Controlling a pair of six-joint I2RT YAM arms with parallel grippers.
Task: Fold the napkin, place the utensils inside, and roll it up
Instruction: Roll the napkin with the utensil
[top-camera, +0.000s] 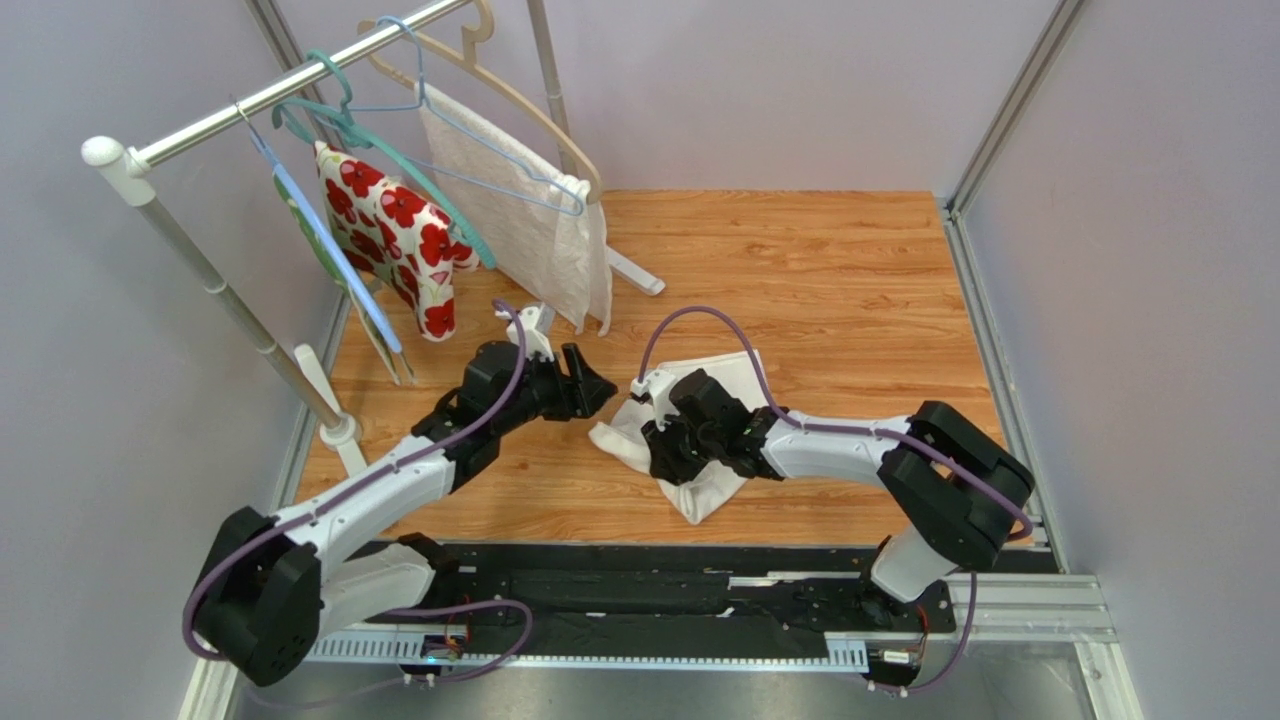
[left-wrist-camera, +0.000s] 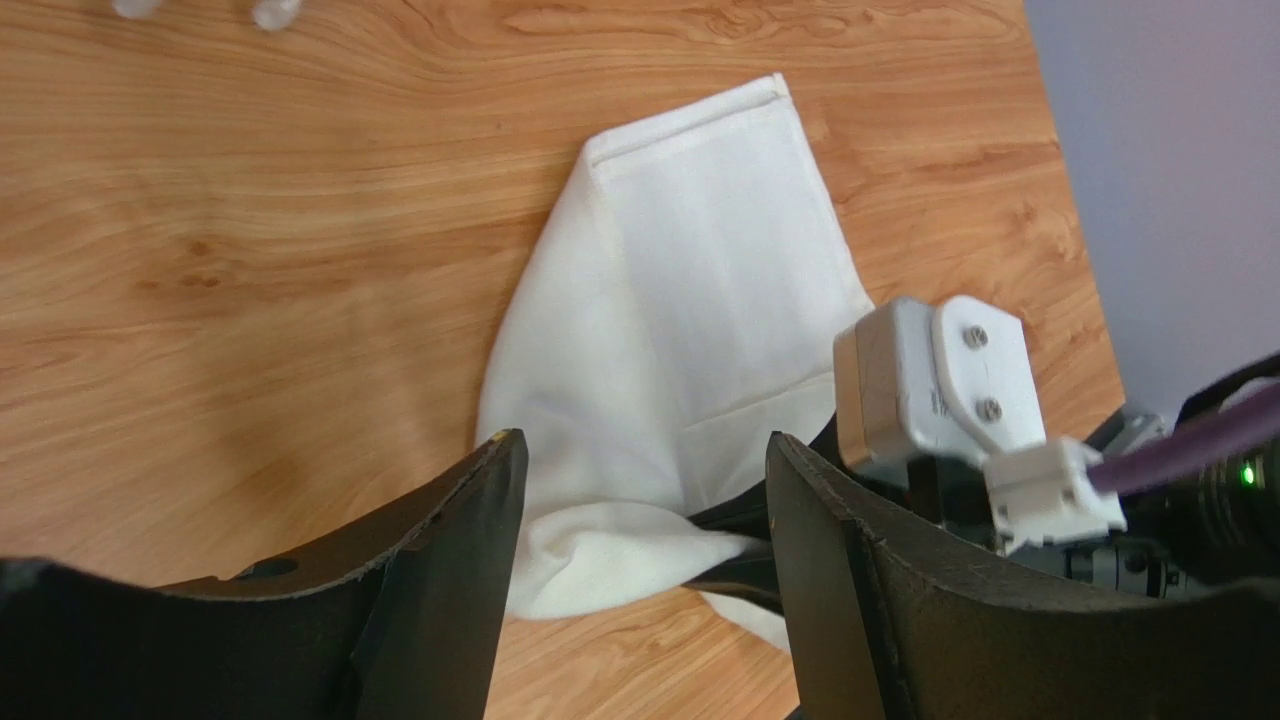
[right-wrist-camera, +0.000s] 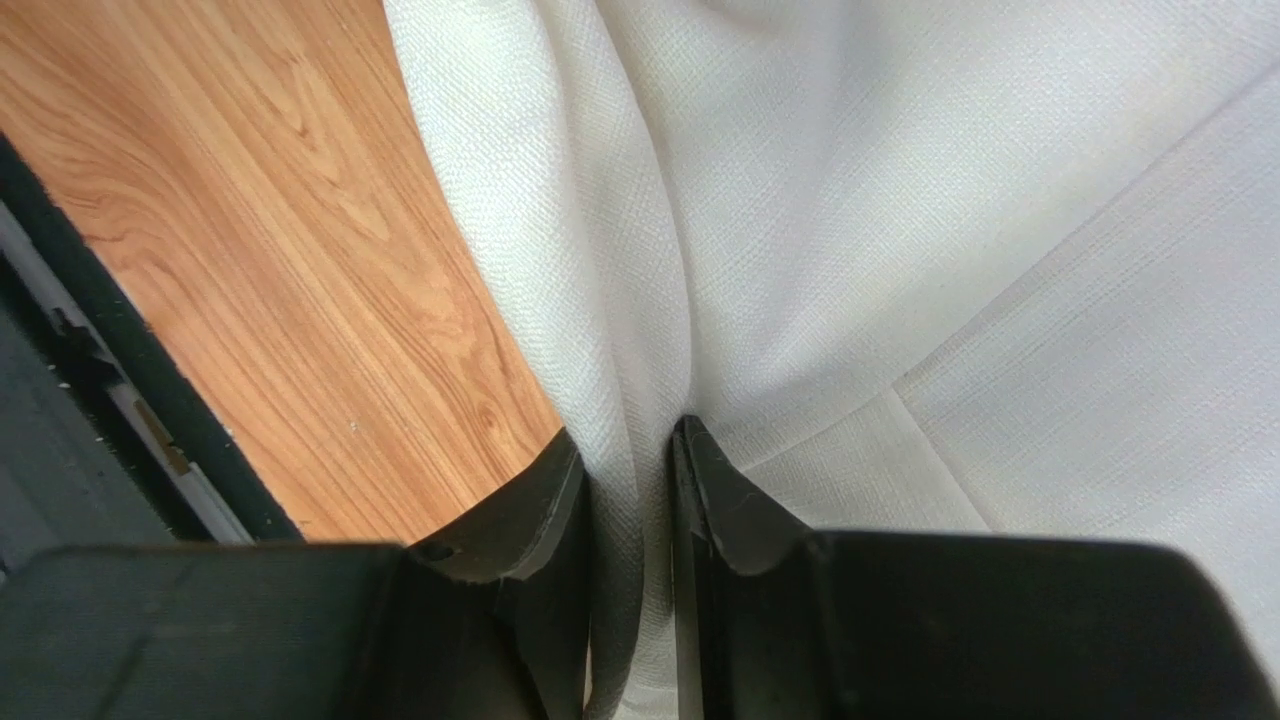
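Note:
The off-white napkin (top-camera: 706, 483) lies crumpled and partly folded on the wooden table, mid-right. It also shows in the left wrist view (left-wrist-camera: 706, 315) and fills the right wrist view (right-wrist-camera: 902, 225). My right gripper (top-camera: 661, 440) is shut on a pinched fold of the napkin (right-wrist-camera: 631, 450) at its left edge. My left gripper (top-camera: 598, 393) is open and empty, just left of the napkin, with its fingers (left-wrist-camera: 451, 570) raised above the table. No utensils are in view.
A clothes rack (top-camera: 271, 90) stands at the back left with hangers, a red-flowered cloth (top-camera: 394, 233) and a textured white cloth (top-camera: 526, 210). Grey walls close in both sides. A black rail (top-camera: 661, 600) runs along the near edge.

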